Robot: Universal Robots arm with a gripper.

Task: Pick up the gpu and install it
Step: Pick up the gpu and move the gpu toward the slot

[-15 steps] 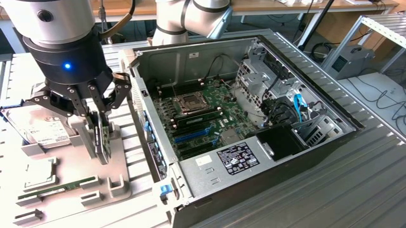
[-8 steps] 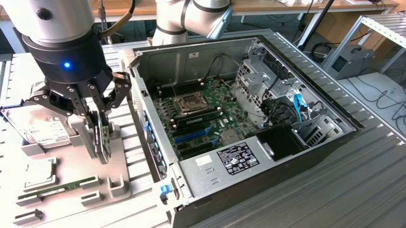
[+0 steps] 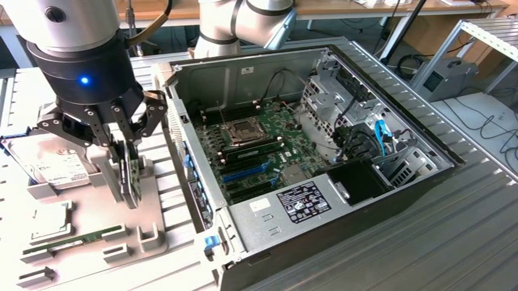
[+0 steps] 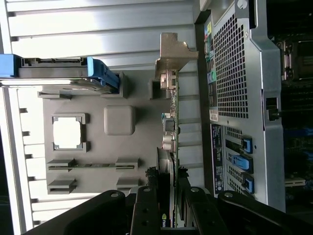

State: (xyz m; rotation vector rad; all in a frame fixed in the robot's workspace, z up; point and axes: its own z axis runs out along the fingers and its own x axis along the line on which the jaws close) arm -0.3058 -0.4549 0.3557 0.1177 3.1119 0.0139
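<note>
Black fingers [image 4: 146, 211] of the gripper [image 3: 128, 159] are partly closed, pinching the gpu [image 3: 130, 183], a thin flat black card with a silvery metal bracket. It hangs on edge above the grey moulded parts holder [image 3: 154, 227], beside the open black-and-silver PC case [image 3: 404, 124]. Pick step: grasp made, and the card has left its slot. Insertion likely needs a straight push in the card's plane, keeping the bracket off the case wall.

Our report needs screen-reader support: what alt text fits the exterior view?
A robot gripper has its jaws closed on the gpu, which hangs on edge above a grey parts holder at the exterior view's left. Beside it lies an open computer case, motherboard exposed.
</note>
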